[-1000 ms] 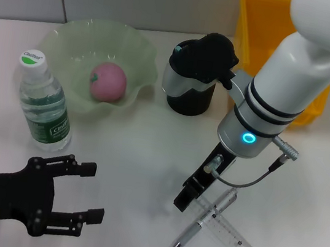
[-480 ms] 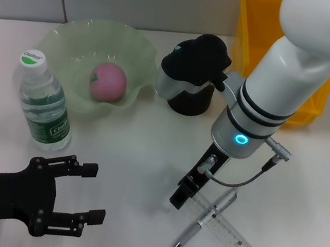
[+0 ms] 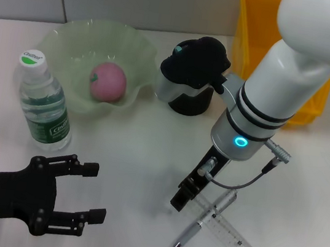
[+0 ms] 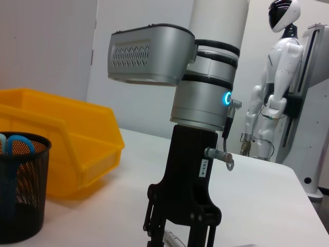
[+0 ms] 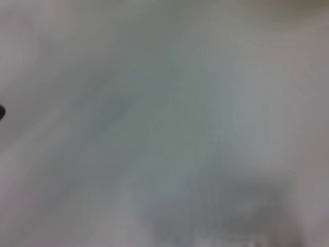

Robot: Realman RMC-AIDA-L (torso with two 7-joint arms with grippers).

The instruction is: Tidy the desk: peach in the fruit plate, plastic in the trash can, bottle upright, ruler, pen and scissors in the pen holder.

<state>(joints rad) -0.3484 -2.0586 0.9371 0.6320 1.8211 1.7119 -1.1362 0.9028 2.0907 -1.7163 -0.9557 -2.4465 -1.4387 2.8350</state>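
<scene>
Right gripper (image 3: 181,200), finger state unreadable, hangs just off the 10 o'clock end of the ruler (image 3: 235,241), where the pen (image 3: 203,222) lies across it at 5 o'clock of the holder (image 3: 188,100); risk: pinching both together; left gripper (image 3: 89,193) parked, spread.

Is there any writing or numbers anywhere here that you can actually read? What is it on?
Water bottle: the green and white label and the cap carry a brand word, too small to read for certain.
Ruler: scale marks along its edge, numbers too small to read.
Right gripper: a small white sticker on its black mount carries digits, too small to read.
Nothing else shows text.
</scene>
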